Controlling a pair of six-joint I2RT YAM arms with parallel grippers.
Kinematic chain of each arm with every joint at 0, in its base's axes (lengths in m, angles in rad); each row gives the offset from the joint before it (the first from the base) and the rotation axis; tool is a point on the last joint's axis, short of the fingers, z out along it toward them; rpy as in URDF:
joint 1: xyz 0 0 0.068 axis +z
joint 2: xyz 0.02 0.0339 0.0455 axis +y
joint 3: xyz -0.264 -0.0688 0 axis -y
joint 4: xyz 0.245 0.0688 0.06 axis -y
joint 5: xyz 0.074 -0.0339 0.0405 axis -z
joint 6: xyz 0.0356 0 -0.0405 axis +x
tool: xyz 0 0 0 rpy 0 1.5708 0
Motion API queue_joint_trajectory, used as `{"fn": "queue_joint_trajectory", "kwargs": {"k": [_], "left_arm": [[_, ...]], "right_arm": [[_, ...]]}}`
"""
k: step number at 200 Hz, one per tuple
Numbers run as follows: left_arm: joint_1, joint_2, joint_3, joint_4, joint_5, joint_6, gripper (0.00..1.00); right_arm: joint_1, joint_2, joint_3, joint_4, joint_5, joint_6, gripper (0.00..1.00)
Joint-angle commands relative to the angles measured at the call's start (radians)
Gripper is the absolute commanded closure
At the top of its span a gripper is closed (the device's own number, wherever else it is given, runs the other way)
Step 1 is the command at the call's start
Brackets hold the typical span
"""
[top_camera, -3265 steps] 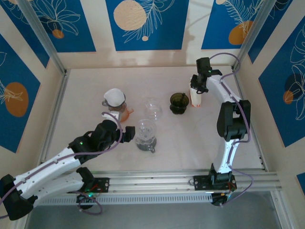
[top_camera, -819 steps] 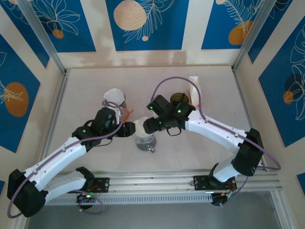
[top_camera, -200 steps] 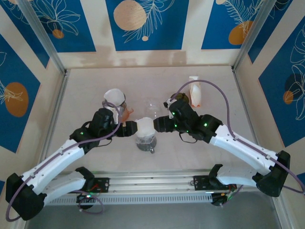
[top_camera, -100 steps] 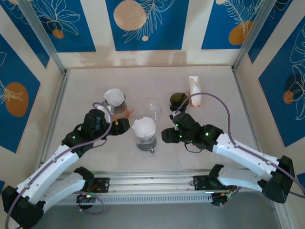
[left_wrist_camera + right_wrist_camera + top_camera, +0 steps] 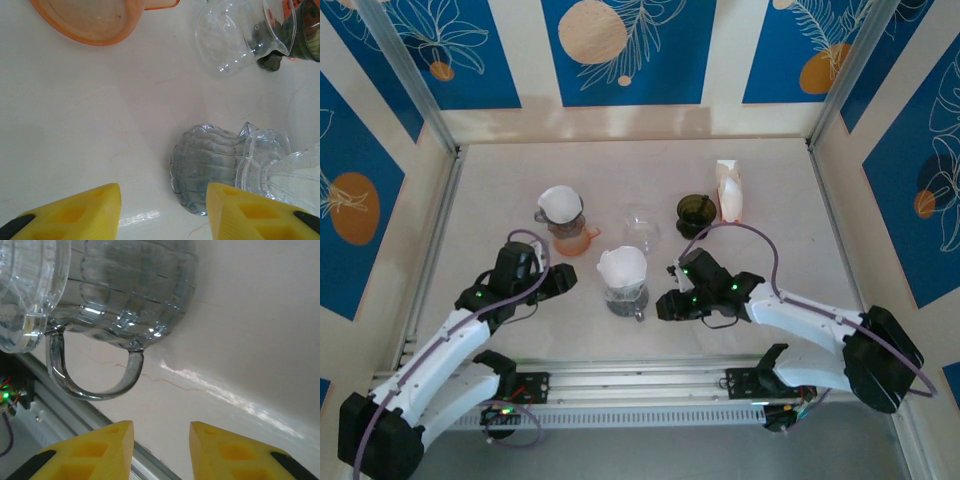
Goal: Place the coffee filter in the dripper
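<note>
The white coffee filter [image 5: 622,266] sits as an open cone in the clear ribbed glass dripper [image 5: 626,296] at the middle of the table. My left gripper [image 5: 564,280] is to the dripper's left, apart from it. My right gripper [image 5: 664,305] is to its right, also apart. In the left wrist view the left gripper [image 5: 163,216] is open and holds nothing, with the dripper [image 5: 207,167] just ahead. In the right wrist view the right gripper [image 5: 161,450] is open with a narrower gap, below the dripper [image 5: 132,295] and its handle [image 5: 92,387].
An orange dripper [image 5: 572,236] with a white filter [image 5: 559,203] stands at the back left. A clear glass piece [image 5: 642,228], a dark green cup [image 5: 695,213] and a white filter stack [image 5: 728,190] stand behind. The metal rail [image 5: 700,375] runs along the near edge.
Both grippers have drawn back from the dripper toward the near edge, left going left and right going right. The left jaws have narrowed. The filter stays in the dripper.
</note>
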Motion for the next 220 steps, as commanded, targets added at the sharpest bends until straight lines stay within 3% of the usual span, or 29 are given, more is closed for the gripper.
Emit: {"fn": "queue_joint_trajectory", "kwargs": {"k": [1,100,220], "left_arm": [[0.018,-0.027,0.006,-0.003,0.022,-0.010,0.51],[0.026,-0.107,0.080,-0.082,-0.022,0.033,0.50],[0.031,-0.161,0.066,-0.143,-0.064,0.040,0.50]], "right_arm": [[-0.014,0.050,-0.015,0.148,-0.148,0.032,0.66],[-0.025,0.273,-0.026,0.417,-0.244,0.115,0.72],[0.006,0.463,0.138,0.509,-0.141,0.170,0.76]]}}
